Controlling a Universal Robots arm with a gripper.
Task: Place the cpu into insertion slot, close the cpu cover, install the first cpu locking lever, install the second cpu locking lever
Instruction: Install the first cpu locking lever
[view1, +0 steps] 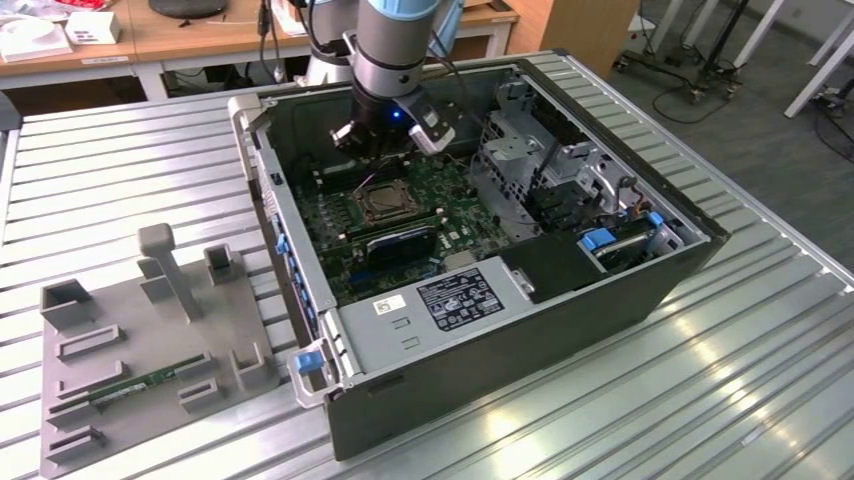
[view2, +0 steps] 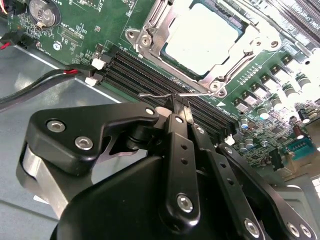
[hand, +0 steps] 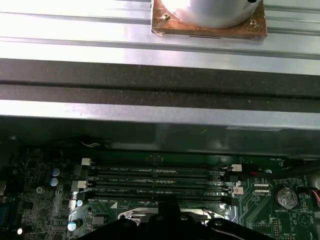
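Note:
Inside the open computer case, my gripper (view1: 387, 150) hangs low over the green motherboard (view1: 447, 215), just behind the insertion slot (view1: 380, 202). In the second wrist view the cpu (view2: 200, 37) lies in the socket, its pale top showing through the window of the silver cpu cover (view2: 151, 27), which lies flat over it. My gripper (view2: 179, 102) is shut, fingers together. A thin wire locking lever (view2: 155, 95) crosses right at the fingertips, over the black memory slots (view2: 140, 70). I cannot tell whether the tips touch or pinch that wire.
The case walls (view1: 274, 200) close in around the board, with a drive cage (view1: 514, 160) at the exterior view's right and a power supply at the case's near side. A grey fixture (view1: 134, 360) holding a green memory stick (view1: 147, 383) sits on the ribbed table at the exterior view's left. A coin battery (hand: 287, 197) sits beside the memory slots (hand: 160, 182).

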